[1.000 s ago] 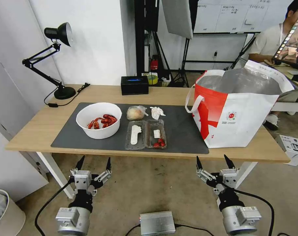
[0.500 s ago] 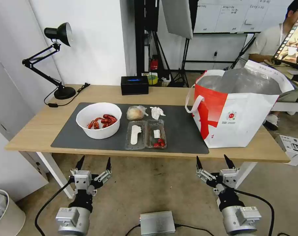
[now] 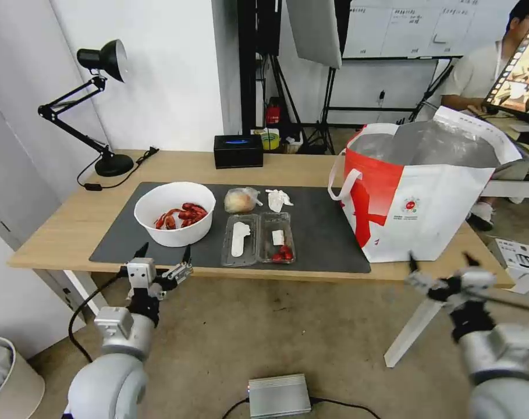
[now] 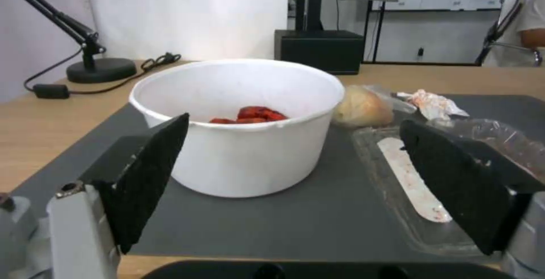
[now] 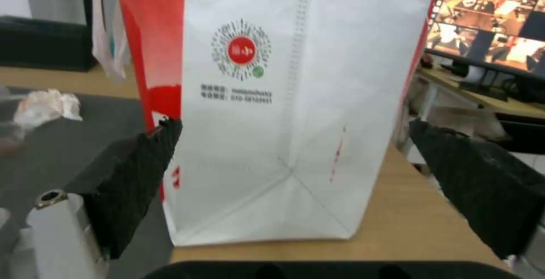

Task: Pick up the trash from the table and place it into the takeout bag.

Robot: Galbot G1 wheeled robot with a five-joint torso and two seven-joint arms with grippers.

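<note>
Left gripper (image 3: pixel 164 252) sits at the table's (image 3: pixel 66 224) near edge, fingers spread wide, holding nothing. White bowl of red crayfish (image 3: pixel 174 213) stands on the grey mat (image 3: pixel 325 233) directly ahead of it, near but not touching; in the left wrist view the bowl (image 4: pixel 241 122) lies between the two pads. Clear clamshell (image 3: pixel 258 237) lies open beside the bowl; small clear bag (image 3: pixel 241 200) and crumpled tissue (image 3: pixel 279 199) lie behind it. Right gripper (image 3: pixel 441 260) is also spread and empty, at the near edge just in front of the takeout bag (image 3: pixel 421 195), which stands upright and open on the table's right end.
</note>
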